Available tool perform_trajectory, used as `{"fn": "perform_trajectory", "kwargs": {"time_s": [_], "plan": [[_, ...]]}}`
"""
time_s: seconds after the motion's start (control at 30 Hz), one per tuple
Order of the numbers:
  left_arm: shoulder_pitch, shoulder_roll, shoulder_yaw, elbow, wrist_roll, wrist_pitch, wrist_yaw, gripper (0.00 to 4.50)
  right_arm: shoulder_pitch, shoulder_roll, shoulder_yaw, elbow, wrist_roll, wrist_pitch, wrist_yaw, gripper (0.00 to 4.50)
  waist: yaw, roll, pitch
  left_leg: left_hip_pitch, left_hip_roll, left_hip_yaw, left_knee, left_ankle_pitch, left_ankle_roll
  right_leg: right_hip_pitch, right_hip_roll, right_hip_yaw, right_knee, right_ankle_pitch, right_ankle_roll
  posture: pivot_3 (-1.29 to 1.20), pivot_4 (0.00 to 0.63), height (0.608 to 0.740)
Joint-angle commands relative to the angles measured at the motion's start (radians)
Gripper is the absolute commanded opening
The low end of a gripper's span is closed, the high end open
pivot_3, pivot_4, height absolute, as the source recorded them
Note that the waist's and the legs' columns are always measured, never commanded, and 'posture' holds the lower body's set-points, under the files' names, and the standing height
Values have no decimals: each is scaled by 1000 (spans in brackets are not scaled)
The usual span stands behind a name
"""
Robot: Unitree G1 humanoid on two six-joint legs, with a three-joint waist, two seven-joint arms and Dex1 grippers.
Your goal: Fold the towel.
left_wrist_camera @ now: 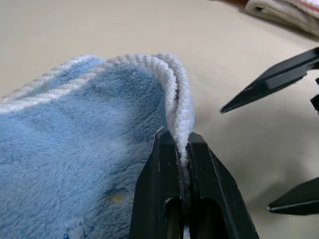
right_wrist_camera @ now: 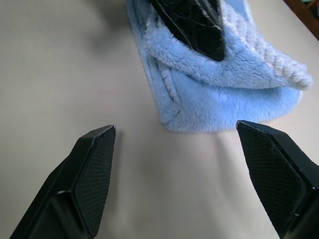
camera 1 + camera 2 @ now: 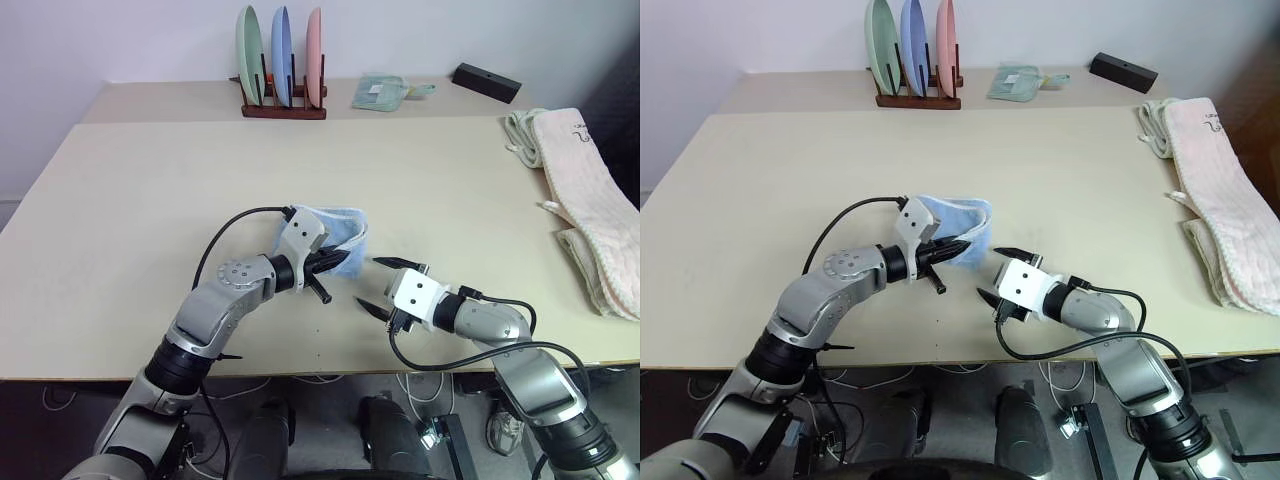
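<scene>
step: our left hand [image 3: 338, 262] is clamped on the towel [image 3: 335, 226] trim, mid-fold
right hand [image 3: 383, 285]: spread wide, holding nothing
next: we'd lay that edge down flat

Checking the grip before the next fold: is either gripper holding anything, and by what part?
The left gripper pinches the towel by its whitish corded edge trim. The right gripper stands open beside it, holding nothing.

Looks like a robot test room dressed up like a home: plain beige surface [image 3: 150, 190] against a bare white wall, a wooden rack of pastel plates [image 3: 282, 60] at the top middle, spare towels [image 3: 585, 200] piled on the right, loose cables on the floor below.
</scene>
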Motion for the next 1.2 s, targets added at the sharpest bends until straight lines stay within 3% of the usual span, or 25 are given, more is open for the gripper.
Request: {"fn": "perform_trajectory", "kwargs": {"time_s": [0.03,0.23,0.3,0.37,0.47,0.6,0.67,0.77,0.9,1.2], "plan": [[3,-10,43,-35,-23,5,-31,1443,3,-2,-27,-50,-2,-3,-10,3959,-1,0,0,0,0,0,0,0,0,0,0,0,0,0,0,0,150,740],[58,30,219,-160,-178,88,-77,4455,-3,-16,-56,-55,11,10,-2,3959,-2,0,0,0,0,0,0,0,0,0,0,0,0,0,0,0,150,740],[83,84,303,-191,-237,124,-102,4455,0,-25,-88,-65,32,27,6,3959,-4,0,0,0,0,0,-1,0,0,-1,0,0,1,0,0,0,150,740],[98,132,373,-188,-259,124,-114,4500,-4,-28,-122,-62,45,62,3,3411,-3,0,0,0,0,0,0,0,0,-1,0,0,1,0,0,0,150,740],[92,176,434,-125,-215,77,-93,3582,-46,11,-188,-55,127,123,-8,2105,0,0,0,0,0,0,0,0,0,0,0,0,1,0,0,0,150,740],[60,161,373,-64,-112,-17,-76,1582,-164,105,-195,-49,200,208,-44,38,0,0,0,0,0,0,0,0,0,0,0,0,1,0,0,0,150,740],[25,119,322,-19,-46,-70,-46,540,-242,171,-182,-35,227,259,-79,0,1,0,0,0,0,0,0,0,0,0,0,0,1,0,0,0,150,740],[-8,66,285,34,15,-125,-19,540,-308,229,-165,-20,247,323,-106,0,1,0,0,0,0,0,0,0,0,0,0,0,0,0,0,0,150,740],[-28,-40,231,162,66,-173,7,540,-386,330,-59,153,224,361,-139,0,-4,0,0,1,0,0,-1,0,0,-1,0,0,0,1,1,0,150,740],[55,-72,218,328,170,-305,16,540,-289,323,26,388,122,239,-169,0,-5,0,-1,1,0,0,-1,0,0,-2,0,0,2,1,1,0,150,740]]}}
